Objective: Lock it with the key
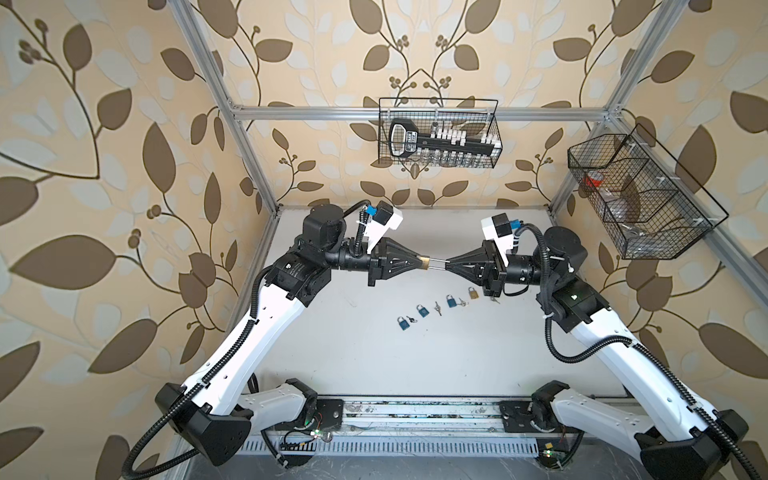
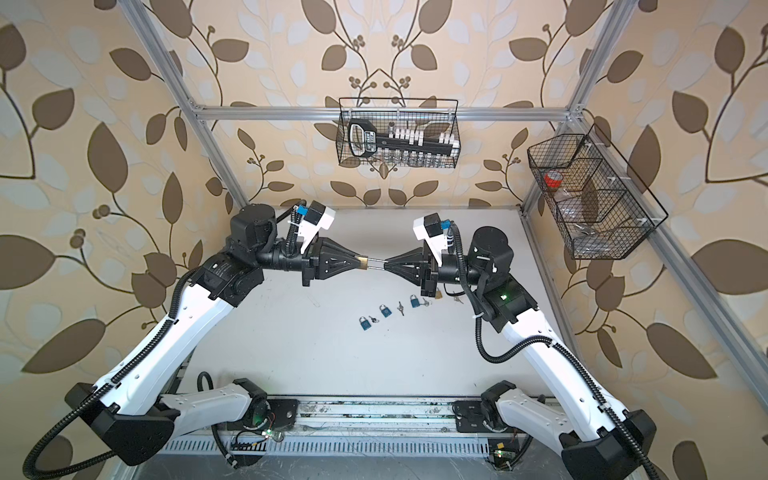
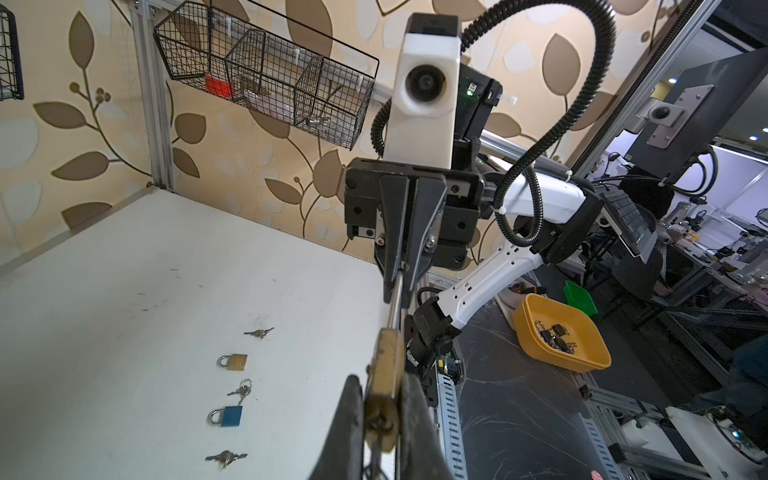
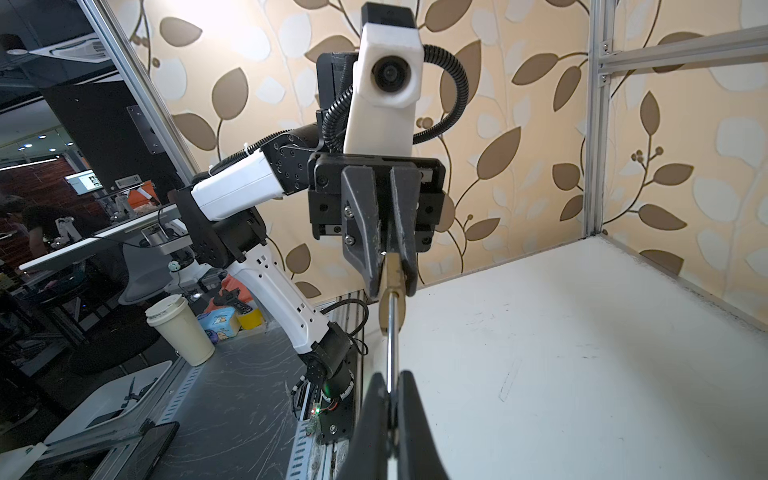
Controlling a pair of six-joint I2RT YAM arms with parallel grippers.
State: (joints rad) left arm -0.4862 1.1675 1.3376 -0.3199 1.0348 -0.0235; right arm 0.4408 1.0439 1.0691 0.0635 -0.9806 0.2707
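A slanted row lies on the worktop (image 1: 374, 365) under the raised arms: three blue locks (image 1: 423, 310), a spare brass lock (image 1: 473, 292) and loose keys (image 1: 436, 307) among them, all well apart from what you hold. Wire baskets (image 1: 438, 133) hang on the back and side walls. Past the worktop's edge, your left wrist view shows a yellow tub (image 3: 582, 361) with more locks in it.

In a top view the right arm covers most of the spare brass lock (image 2: 437, 294). The padlock's (image 1: 424, 262) keyhole end sits deep between the left fingers (image 3: 349, 415). A dark ring shape shows there, too dim to tell whether it is a key. You also cannot tell whether the shackle (image 1: 438, 263) is latched.

The padlock hangs in the air between the two arms, above the front half of the worktop, lying roughly level. It has a brass body and a long silver shackle. Your left gripper (image 1: 420, 262) is clamped on the body. Your right gripper (image 1: 449, 263) is closed tight on the shackle's far end, tip to tip with the left.
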